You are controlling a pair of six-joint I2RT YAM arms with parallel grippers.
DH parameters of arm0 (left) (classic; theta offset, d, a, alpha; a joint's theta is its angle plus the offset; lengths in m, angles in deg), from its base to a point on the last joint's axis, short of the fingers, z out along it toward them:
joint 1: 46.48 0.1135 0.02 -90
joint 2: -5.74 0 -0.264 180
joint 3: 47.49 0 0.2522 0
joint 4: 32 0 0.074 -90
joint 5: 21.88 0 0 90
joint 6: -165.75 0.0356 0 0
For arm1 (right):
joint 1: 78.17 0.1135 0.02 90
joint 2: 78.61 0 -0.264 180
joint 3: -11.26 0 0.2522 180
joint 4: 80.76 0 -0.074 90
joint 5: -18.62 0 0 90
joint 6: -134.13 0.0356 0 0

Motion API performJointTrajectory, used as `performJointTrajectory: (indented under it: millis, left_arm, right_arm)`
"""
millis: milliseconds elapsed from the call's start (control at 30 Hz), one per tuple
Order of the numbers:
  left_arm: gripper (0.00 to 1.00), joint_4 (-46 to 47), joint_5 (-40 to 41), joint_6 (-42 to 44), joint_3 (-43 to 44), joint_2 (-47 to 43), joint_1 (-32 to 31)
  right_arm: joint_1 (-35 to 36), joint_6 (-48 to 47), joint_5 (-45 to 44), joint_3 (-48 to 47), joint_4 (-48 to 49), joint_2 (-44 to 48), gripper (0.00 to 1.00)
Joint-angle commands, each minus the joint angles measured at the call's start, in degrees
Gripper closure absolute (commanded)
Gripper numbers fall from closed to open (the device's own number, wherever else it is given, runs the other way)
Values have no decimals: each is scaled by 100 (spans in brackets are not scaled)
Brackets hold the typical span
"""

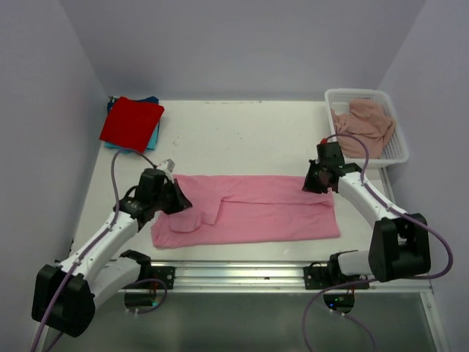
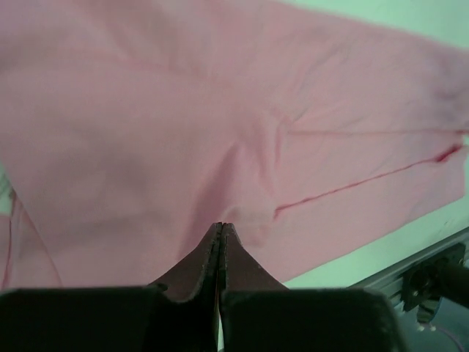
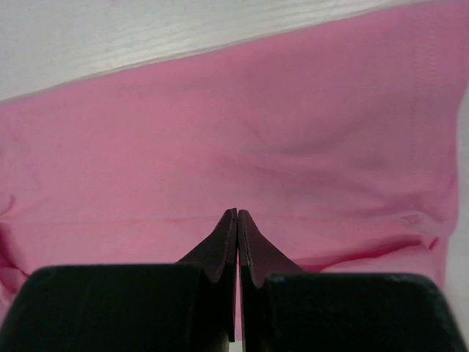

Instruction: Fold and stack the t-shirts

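Two robot hands at opposite ends of a pink t-shirt, partway through folding it on a pale bench.

The pink t-shirt (image 1: 249, 209) lies flat toward 6 o'clock as a long, soft, matte band, doubled lengthwise with a sleeve tucked across. The left hand (image 1: 178, 198) is at its 9 o'clock end with fingers pressed together, and cloth lies below the tips, not pinched. The right hand (image 1: 316, 183), at the far 3 o'clock corner, is also closed, but I cannot tell whether it has cloth. The next move is probably a crosswise fold, which means lifting the limp fabric evenly. A square-folded red shirt (image 1: 132, 123) sits at 10 o'clock. A white lattice basket (image 1: 399, 150) at 2 o'clock holds crumpled peach shirts (image 1: 366, 125).
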Motion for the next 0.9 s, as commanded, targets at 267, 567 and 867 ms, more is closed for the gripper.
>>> performJointTrajectory:
  millis: [267,567,867]
  left_arm:
    - [100,555,728,430,1049,1223,-16]
    - [73,749,1158,456,689,960,81]
    - [69,934,904,561,319,1083,494]
  right_arm:
    - [3105,332,1208,-365,932,-74,81]
    - [4477,552,505,-1358,669,-1391,54]
    - [5005,684,57,-2404,282,-2378,61]
